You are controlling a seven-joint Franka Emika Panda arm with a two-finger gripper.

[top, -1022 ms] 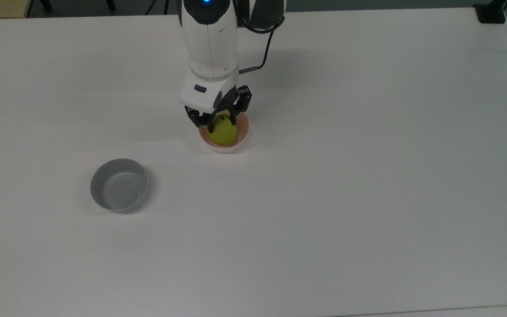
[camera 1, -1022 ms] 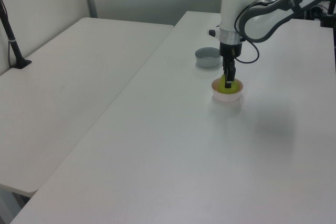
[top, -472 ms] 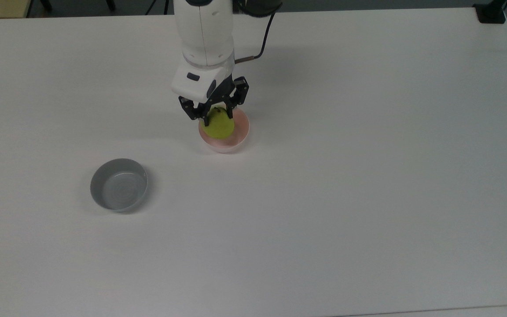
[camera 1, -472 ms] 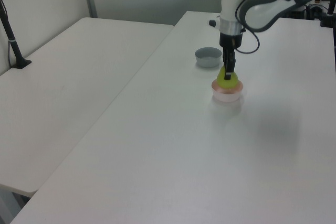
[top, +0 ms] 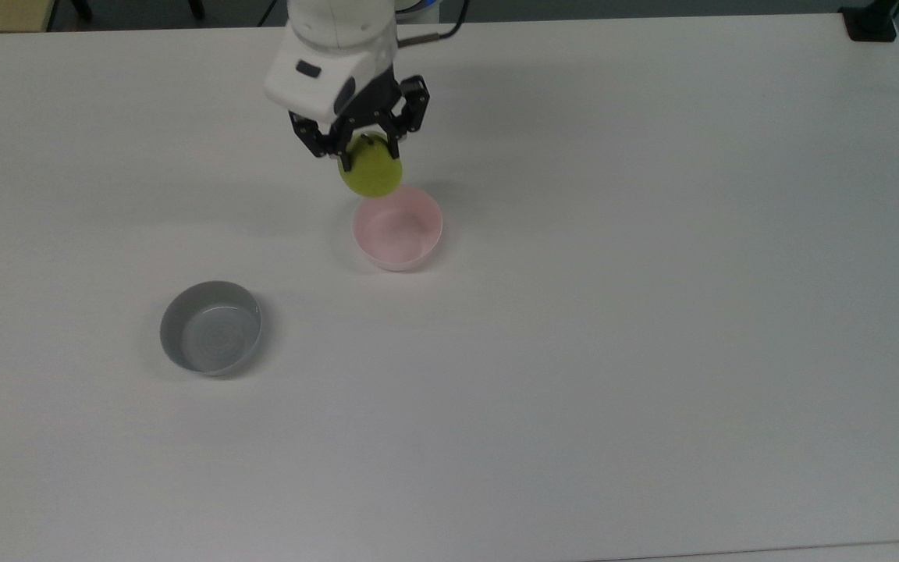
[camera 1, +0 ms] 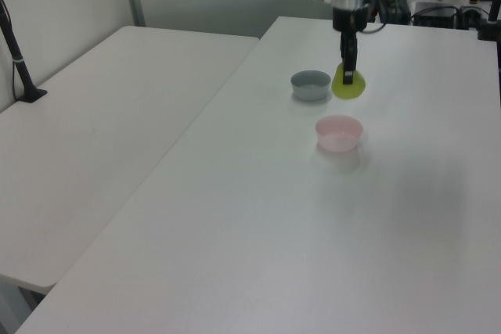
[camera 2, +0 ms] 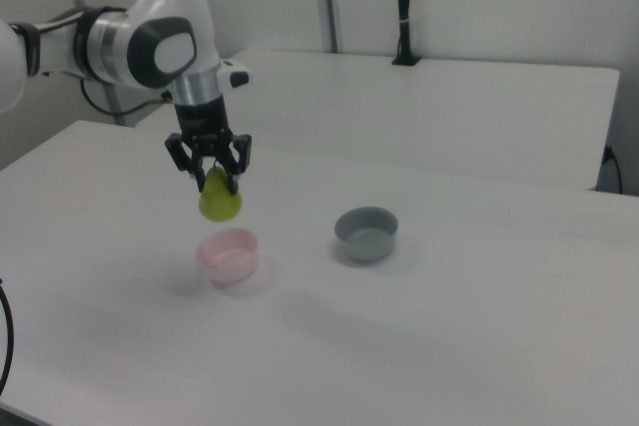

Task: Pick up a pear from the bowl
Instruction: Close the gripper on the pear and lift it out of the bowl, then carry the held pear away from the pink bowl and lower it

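Fingers (top: 372,153) clench the pear (top: 371,173) in the top view, hanging above the pink bowl (top: 396,228). Left view: pear (camera 1: 349,84) clear of bowl (camera 1: 339,132). Right view: lift still under way; next, just keep raising it over the bench (camera 2: 479,326).

Only the pink bowl (top: 397,228) and grey bowl (top: 211,327) interrupt the bare table (top: 652,312).

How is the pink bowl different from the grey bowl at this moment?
The pink bowl is pale pink, while the grey bowl is grey. The pink bowl sits almost under the claw, which holds the pear above it; the grey bowl stands apart, toward the top view's lower left. The grey bowl looks somewhat wider. Both are round, upright, hold nothing and rest on the white table.
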